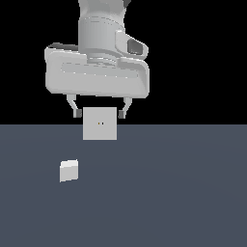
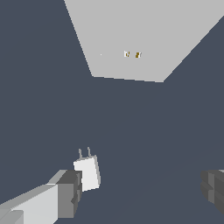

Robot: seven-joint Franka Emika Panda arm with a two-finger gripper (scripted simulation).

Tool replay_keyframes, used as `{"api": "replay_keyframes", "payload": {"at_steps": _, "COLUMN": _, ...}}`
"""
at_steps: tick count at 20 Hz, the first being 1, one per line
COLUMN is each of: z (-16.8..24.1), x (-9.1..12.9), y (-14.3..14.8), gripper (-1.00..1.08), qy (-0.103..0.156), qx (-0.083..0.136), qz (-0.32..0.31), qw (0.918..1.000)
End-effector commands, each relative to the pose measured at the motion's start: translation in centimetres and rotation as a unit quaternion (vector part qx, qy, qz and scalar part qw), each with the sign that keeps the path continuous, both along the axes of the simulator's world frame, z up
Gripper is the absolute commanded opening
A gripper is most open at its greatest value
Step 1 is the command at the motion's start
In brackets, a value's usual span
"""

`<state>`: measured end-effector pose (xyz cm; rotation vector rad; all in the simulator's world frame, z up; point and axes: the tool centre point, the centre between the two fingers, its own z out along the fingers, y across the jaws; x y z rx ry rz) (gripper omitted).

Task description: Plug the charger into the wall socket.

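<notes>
Charger (image 1: 69,171) lies on the dark grey floor (image 1: 169,193), free of the gripper (image 1: 98,114), whose jaws stand wide apart with nothing between them. In the exterior view the two fingertips show at either side of the socket's top edge, one at each upper corner, with the broad white hand body above them. In the wrist view one finger (image 2: 65,194) sits just beside the charger (image 2: 87,173), and I cannot tell whether they touch; the other finger (image 2: 213,186) is well apart at the opposite edge of that picture.

Two thin prongs rise from the charger's end in the wrist view and point toward the socket (image 2: 148,35). The charger is small and white-grey with a lighter top band.

In the exterior view the charger sits nearer the camera and toward that view's left, well apart from the socket (image 1: 100,123). The socket is a flat light-grey square standing upright at the far edge of the floor, with two tiny dots at its centre.
</notes>
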<state>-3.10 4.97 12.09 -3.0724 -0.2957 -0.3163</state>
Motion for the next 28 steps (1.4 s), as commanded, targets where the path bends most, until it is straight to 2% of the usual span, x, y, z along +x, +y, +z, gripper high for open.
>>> {"api": "replay_keyframes", "payload": {"at_steps": 1, "z": -0.8, "x": -0.5, "y": 0.8, "gripper": 1.0, "qy": -0.013, "qx": 0.002, "qz": 0.016, "qw": 0.9998}}
{"api": "replay_keyframes", "payload": {"at_steps": 9, "z": -3.4, "x": -2.1, "y": 3.3, "gripper": 1.0, "qy": -0.053, "qx": 0.01, "qz": 0.064, "qw": 0.9965}}
{"api": "replay_keyframes", "payload": {"at_steps": 15, "z": -4.8, "x": -2.9, "y": 4.6, "gripper": 1.0, "qy": -0.073, "qx": 0.015, "qz": 0.089, "qw": 0.9932}}
{"api": "replay_keyframes", "payload": {"at_steps": 22, "z": -5.7, "x": -3.3, "y": 5.3, "gripper": 1.0, "qy": -0.085, "qx": 0.017, "qz": 0.104, "qw": 0.9907}}
{"api": "replay_keyframes", "payload": {"at_steps": 28, "z": -5.9, "x": -3.4, "y": 5.3, "gripper": 1.0, "qy": -0.085, "qx": 0.017, "qz": 0.105, "qw": 0.9907}}
